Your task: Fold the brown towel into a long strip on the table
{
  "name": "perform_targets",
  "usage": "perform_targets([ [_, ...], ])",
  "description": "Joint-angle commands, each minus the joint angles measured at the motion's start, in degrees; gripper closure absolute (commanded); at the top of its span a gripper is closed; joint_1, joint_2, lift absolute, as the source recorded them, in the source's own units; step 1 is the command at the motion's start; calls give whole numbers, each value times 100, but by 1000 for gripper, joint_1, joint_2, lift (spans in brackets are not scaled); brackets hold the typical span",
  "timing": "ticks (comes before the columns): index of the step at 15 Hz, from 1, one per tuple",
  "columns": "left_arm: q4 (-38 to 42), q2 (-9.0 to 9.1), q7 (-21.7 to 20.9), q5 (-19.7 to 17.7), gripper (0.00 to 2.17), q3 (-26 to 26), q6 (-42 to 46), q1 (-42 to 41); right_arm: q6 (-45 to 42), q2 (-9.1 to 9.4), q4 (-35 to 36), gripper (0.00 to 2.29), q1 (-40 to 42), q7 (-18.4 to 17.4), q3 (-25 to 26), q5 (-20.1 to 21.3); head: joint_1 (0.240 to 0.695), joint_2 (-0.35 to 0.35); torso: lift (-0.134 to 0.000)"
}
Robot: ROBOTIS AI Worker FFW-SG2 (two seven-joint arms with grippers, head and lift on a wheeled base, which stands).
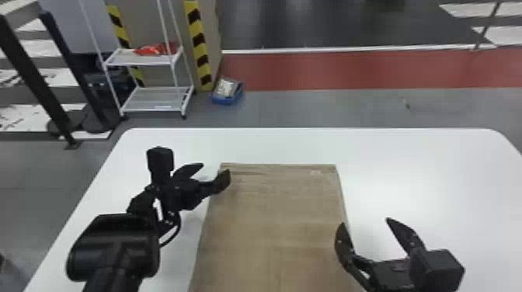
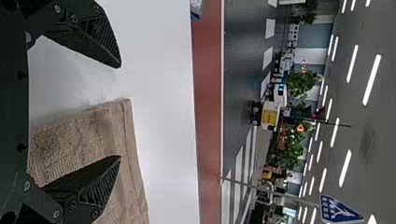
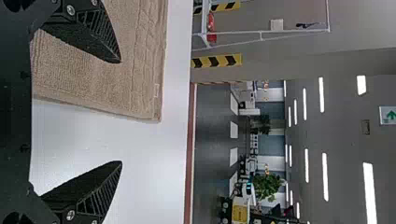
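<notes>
Presently, at the lower right of the head view, the right gripper (image 1: 365,222) is being held wide, with one finger over the brown towel's border and the other above bare table. Across the lower middle, the brown towel (image 1: 275,217) is lying flat and spread, running out past the bottom of the frame. Farther up, left of centre, the left gripper (image 1: 215,167) is also being held well apart, its fingers straddling the left border near the far corner.

Seemingly, a border is being lined up for pinching. For a clean fold, the fingertips are needing to be brought low, so that only a thin lip of cloth is being taken and the table is not being scraped. The cloth is best being lifted slightly, carried level and laid parallel to the opposite side; if one end is being led ahead of the other, a skewed strip is being risked. Creases near the far hem (image 1: 279,167) are probably needing to be smoothed.

Beneath, the white table (image 1: 419,174) is being lit evenly. Beyond it, grey floor is being bordered by a red band (image 1: 349,70); at the upper left, a blue bin (image 1: 227,101) is resting beside a white rack (image 1: 155,108), where red items (image 1: 153,49) are being stored.
</notes>
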State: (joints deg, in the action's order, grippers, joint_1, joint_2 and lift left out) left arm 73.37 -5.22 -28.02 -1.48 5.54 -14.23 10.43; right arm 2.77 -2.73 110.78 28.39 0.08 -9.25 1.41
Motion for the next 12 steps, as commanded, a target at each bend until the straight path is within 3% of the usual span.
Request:
perform_targets([
  [1,-227,-6,7,78,215,0,56,109,0,0,-13,113,-17,0,-7,0,695,87,-121],
  [4,-376,-6,-19,201,360,0,214,153,0,0,-39,113,-35,0,-33,0,695,92,-121],
  [6,-376,-6,-125,280,589,-44,267,153,0,9,-57,113,-44,0,-42,0,695,94,-121],
  [12,-253,-15,-221,280,728,-61,320,-5,0,9,-110,113,-88,0,-51,0,695,86,-121],
])
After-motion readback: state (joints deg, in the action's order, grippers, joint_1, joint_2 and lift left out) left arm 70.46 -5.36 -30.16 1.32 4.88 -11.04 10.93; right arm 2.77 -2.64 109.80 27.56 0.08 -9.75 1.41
